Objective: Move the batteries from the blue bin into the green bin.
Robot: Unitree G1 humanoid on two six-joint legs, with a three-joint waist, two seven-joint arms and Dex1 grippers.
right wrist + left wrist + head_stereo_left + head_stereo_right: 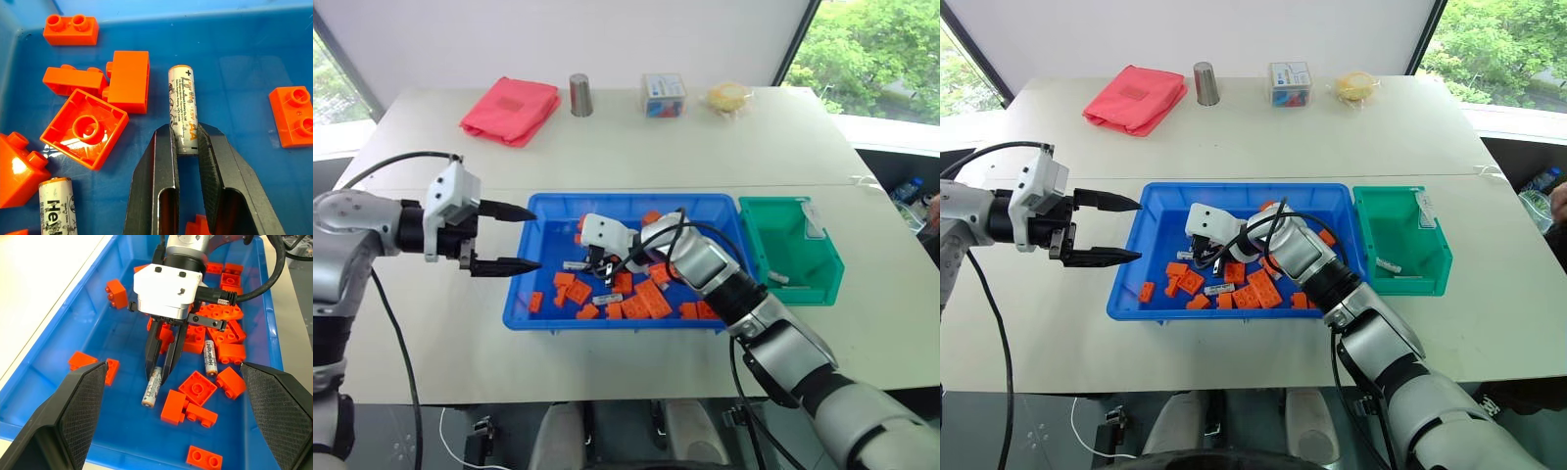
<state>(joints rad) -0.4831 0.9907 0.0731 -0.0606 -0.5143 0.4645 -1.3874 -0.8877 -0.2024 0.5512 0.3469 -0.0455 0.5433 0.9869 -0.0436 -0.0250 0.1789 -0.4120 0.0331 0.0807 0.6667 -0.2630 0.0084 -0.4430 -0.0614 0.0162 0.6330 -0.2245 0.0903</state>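
The left gripper (514, 238) hovers at the left rim of the blue bin (548, 318), its two black fingers (509, 211) spread wide apart and pointing across the bin, holding nothing. The blue bin sits on a white table (607, 147) and contains scattered orange bricks (651, 299) together with the batteries. Near the middle of the bin floor, the right gripper (157, 373) reaches down with its fingers (151, 186) pinched onto one end of a battery (183, 115) that lies flat on the blue floor; the battery's far end, marked with a plus sign, projects beyond the fingertips. In the left wrist view this battery lies lengthwise between the closed fingertips, just beside an orange brick (175, 406). A second battery (210, 357) lies free among the bricks a little to the right of the gripper, touching several of them. The right wrist view shows its end at the frame edge, beside an overturned hollow brick (83, 127). To the right of the blue bin, close beside its right wall, stands the green bin (822, 279), with one small pale battery-like cylinder (778, 278) resting near its front corner. Along the far edge of the table, left to right, lie a red cloth (509, 110), a grey metal cylinder (580, 95), a small clear box (664, 95) and a wrapped yellowish item (728, 98).
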